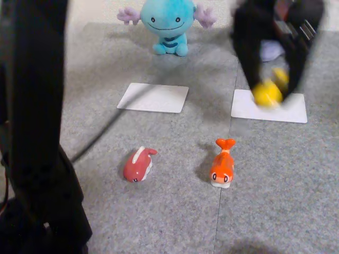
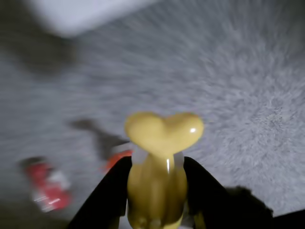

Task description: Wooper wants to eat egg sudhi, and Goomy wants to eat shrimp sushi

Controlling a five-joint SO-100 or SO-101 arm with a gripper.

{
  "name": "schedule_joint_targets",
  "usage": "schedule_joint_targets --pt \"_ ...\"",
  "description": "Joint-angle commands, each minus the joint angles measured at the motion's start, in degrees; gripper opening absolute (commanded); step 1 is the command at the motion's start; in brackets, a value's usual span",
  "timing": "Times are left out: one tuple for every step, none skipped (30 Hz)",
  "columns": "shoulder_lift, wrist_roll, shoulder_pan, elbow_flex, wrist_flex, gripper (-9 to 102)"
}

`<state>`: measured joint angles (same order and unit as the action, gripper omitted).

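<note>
1. Holding the egg sudhi (image 2: 159, 179) between its two black fingers, the gripper (image 2: 156, 191) is showing in the wrist view with the yellow forked tail pointing up and the jaws pressing on the body's sides.
2. In the other view the gripper (image 1: 271, 90) is hanging blurred at the upper right, carrying the egg sudhi (image 1: 267, 94) in front of the right white card (image 1: 288, 108).
3. Wooper (image 1: 168, 24) is sitting upright at the far edge of the grey carpeted tabletop (image 1: 265, 211), facing the camera, behind the left white card (image 1: 153, 98).
4. A pale purple shape, probably Goomy (image 1: 271, 50), is peeking out behind the gripper, mostly hidden.
5. The shrimp sushi (image 1: 223, 165) is lying on the tabletop nearer the camera, tail pointing away, well apart from both cards.
6. The dark red figure (image 1: 139, 165) is lying to its left in the other view, tilted, tail toward the upper right.
7. In the wrist view the dark red figure (image 2: 46, 187) and an orange smear that is likely the shrimp sushi (image 2: 116, 160) are appearing blurred at the lower left.
8. A dark, out-of-focus post (image 1: 34, 127) is standing at the left edge of the other view.
</note>
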<state>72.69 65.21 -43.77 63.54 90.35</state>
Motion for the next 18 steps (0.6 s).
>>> schedule_joint_targets --pt "7.6 6.8 11.0 -1.7 2.9 2" --pt "7.6 9.3 14.5 -1.7 3.2 2" --pt "7.6 12.0 17.7 -1.7 3.0 2" --pt "7.5 14.4 20.7 -1.3 2.3 2" --pt "7.4 16.5 23.6 -1.1 1.9 2" --pt "7.2 18.3 26.1 -1.0 1.2 2" --pt "6.6 19.9 28.6 -1.0 0.7 2" --pt "5.5 21.3 30.6 -1.0 0.4 2" --pt "4.3 22.2 32.4 -1.0 0.4 2" --pt "2.8 22.9 34.0 -1.0 -0.1 2" --pt "1.1 23.8 35.2 -1.0 -0.6 2" --pt "-0.9 24.3 35.7 -1.0 -1.1 2" --pt "-2.8 24.7 35.9 -1.0 -1.8 2" --pt "-4.7 24.9 36.0 -1.0 -2.4 2" --pt "-6.6 25.0 36.0 -1.0 -2.9 2" --pt "-8.3 25.0 35.9 -1.0 -3.4 2" --pt "-10.0 25.0 35.6 -1.0 -4.0 2" --pt "-11.4 25.0 35.5 -1.0 -4.7 2"
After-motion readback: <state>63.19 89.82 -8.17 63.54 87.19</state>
